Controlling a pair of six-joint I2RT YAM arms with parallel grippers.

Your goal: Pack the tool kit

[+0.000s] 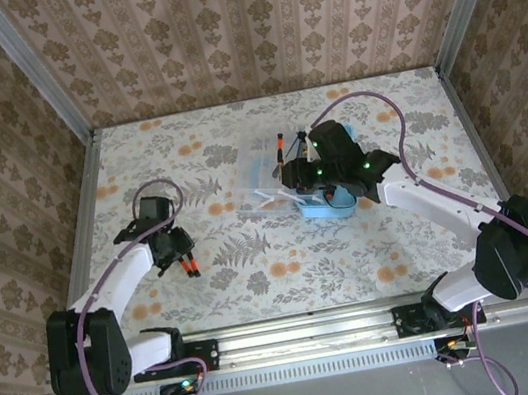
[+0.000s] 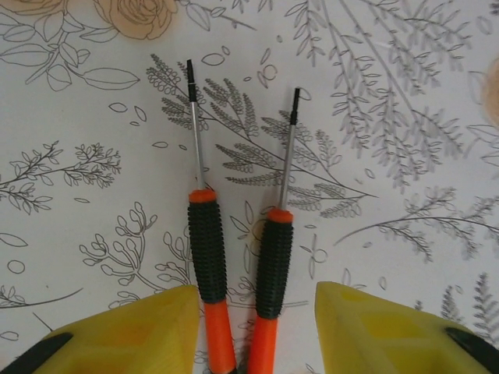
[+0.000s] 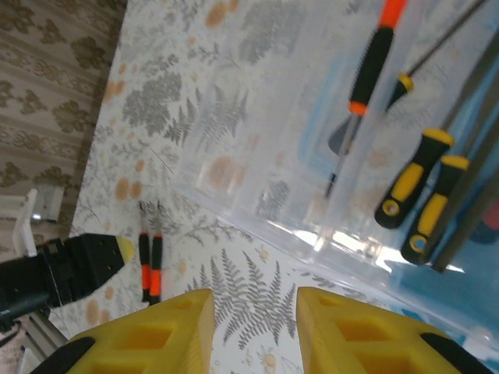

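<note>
Two slim screwdrivers, one point(image 2: 207, 257) beside the other point(image 2: 274, 265), lie side by side on the floral tabletop with orange-and-black handles. My left gripper point(image 2: 253, 335) is open and straddles their handle ends without touching them. From above, the pair point(image 1: 191, 267) lies just below the left gripper point(image 1: 174, 250). The light-blue translucent case point(image 1: 258, 173) sits mid-table with its clear lid point(image 3: 265, 156) open. Inside are an orange-and-black screwdriver point(image 3: 370, 66) and yellow-handled tools point(image 3: 413, 175). My right gripper point(image 3: 256, 327) hovers part open and empty above the case.
Patterned walls enclose the table on three sides, and a metal rail point(image 1: 297, 334) runs along the near edge. Bare floral tabletop point(image 1: 285, 265) lies between the loose screwdrivers and the case. A purple cable point(image 1: 370, 104) arcs over the right arm.
</note>
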